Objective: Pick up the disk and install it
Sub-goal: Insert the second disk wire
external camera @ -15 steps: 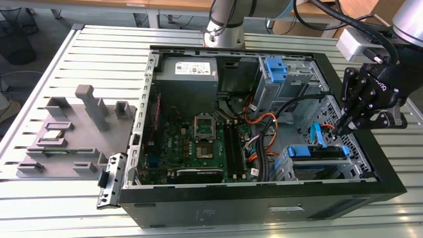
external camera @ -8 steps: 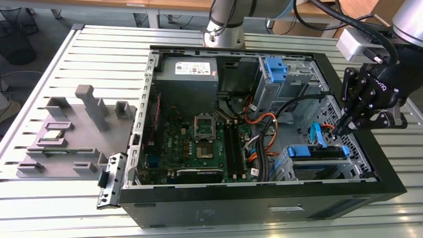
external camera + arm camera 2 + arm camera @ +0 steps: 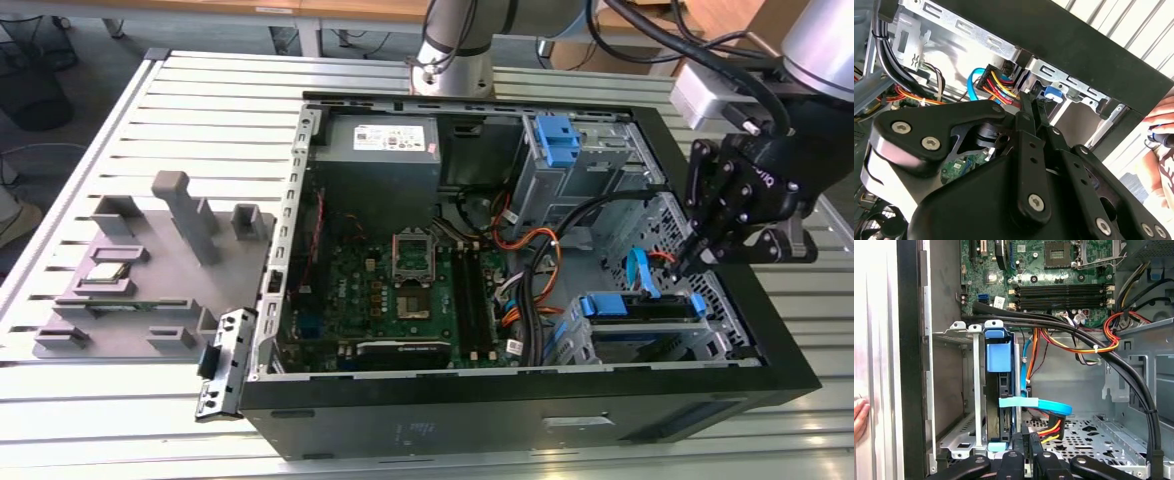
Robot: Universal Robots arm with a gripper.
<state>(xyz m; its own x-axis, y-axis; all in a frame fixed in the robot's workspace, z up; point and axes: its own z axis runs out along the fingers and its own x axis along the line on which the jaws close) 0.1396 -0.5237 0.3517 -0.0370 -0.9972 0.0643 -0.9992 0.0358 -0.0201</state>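
Seated in the drive cage, the disk looks installed; the gripper is seen closed on a power cable just above it.

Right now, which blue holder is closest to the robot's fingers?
The blue caddy in the lower drive cage, just below the gripper. The other blue bracket sits far up by the power supply.

Your exterior view looks steeply down from high on the open computer case, its drive cage at four o'clock. Both wrist views sit close inside, sharing that cage and the orange-yellow cables.
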